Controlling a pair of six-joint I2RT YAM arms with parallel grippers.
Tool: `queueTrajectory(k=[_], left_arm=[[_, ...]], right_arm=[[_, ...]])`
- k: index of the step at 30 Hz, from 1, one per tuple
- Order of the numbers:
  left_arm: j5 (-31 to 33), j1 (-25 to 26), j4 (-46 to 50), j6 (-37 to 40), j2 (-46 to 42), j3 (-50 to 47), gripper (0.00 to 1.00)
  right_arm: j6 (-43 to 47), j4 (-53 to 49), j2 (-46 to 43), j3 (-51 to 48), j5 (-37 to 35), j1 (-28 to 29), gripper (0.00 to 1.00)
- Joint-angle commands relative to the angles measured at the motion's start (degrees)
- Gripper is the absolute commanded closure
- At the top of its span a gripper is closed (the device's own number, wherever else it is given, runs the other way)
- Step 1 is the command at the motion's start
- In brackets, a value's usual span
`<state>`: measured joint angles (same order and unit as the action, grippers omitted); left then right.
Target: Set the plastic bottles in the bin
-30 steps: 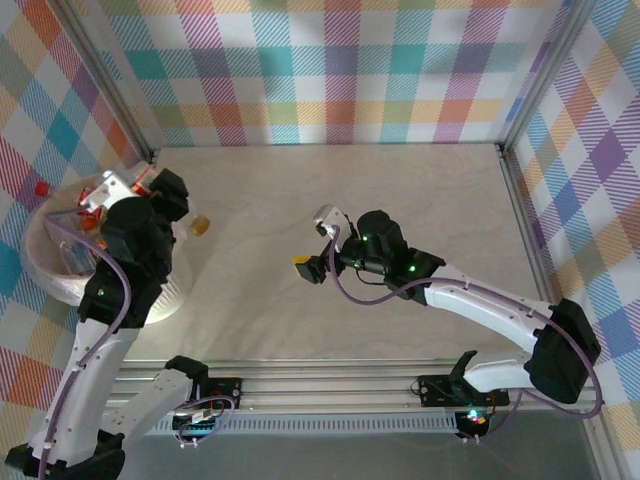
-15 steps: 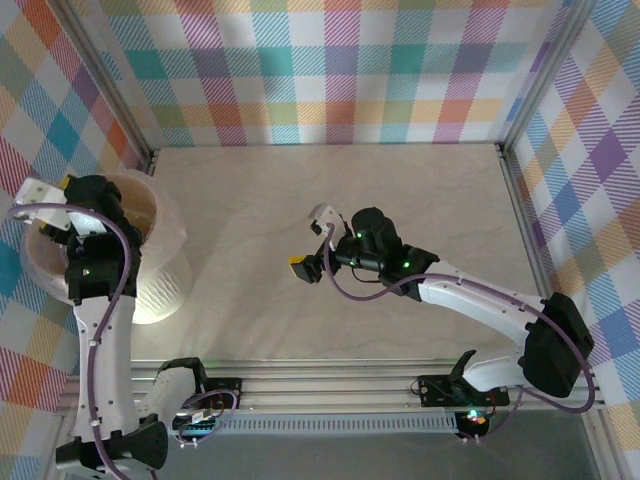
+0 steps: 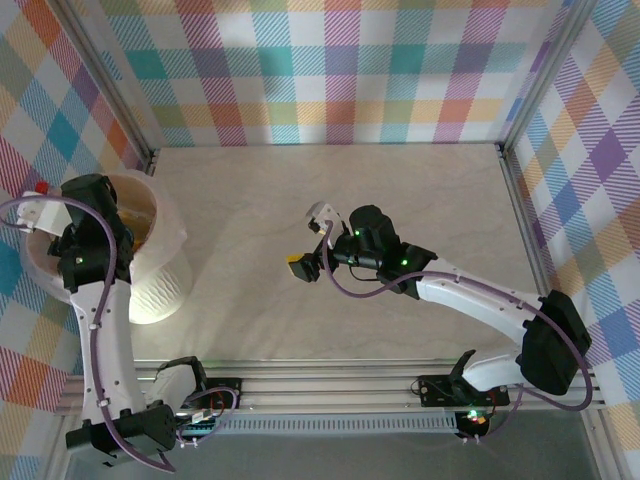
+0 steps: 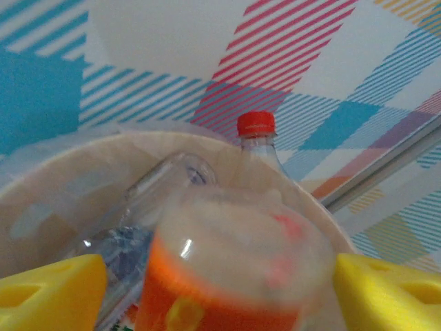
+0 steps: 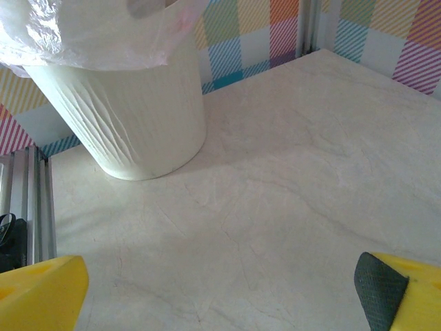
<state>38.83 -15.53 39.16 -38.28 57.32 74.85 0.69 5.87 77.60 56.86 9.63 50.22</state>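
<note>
The bin [image 4: 69,160] lies under my left gripper [image 4: 220,286], whose yellow fingers [image 4: 48,289] stand wide apart. Between them is a blurred plastic bottle [image 4: 234,269] with an orange label, a gap showing on its left side. Below it in the bin lie a clear bottle [image 4: 165,183] and one with a blue label [image 4: 114,252]. A red-capped bottle [image 4: 256,125] leans at the far rim. From above, my left arm hangs over the bin [image 3: 160,290] at the table's left edge. My right gripper [image 3: 308,250] is open and empty over mid-table, the bin [image 5: 131,117] ahead of it.
The plaid walls [image 3: 340,70] close in the pale table [image 3: 400,190] at the back and both sides. A metal rail [image 3: 330,385] runs along the near edge. The bag liner [image 5: 89,34] bunches over the bin's rim.
My left arm has swung from the bin's right side to over its left rim and its jaws have opened off the orange-label bottle. The right gripper has drifted slightly left.
</note>
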Motion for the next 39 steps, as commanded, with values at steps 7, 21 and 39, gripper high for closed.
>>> queueTrajectory(k=[7, 21, 39], left_arm=[[-6.59, -0.74, 7.11, 0.75, -0.54, 9.70, 0.00], [-51.01, -0.76, -3.63, 7.36, 0.32, 13.48, 0.00], [-51.50, 25.17, -15.29, 20.19, 5.76, 1.85, 0.00]], right_arm=[[-0.95, 0.20, 0.35, 1.64, 1.26, -0.03, 0.00], [-1.46, 0.68, -0.68, 0.85, -5.45, -0.02, 0.00], [-3.18, -3.32, -12.19, -6.59, -30.36, -9.17, 0.00]])
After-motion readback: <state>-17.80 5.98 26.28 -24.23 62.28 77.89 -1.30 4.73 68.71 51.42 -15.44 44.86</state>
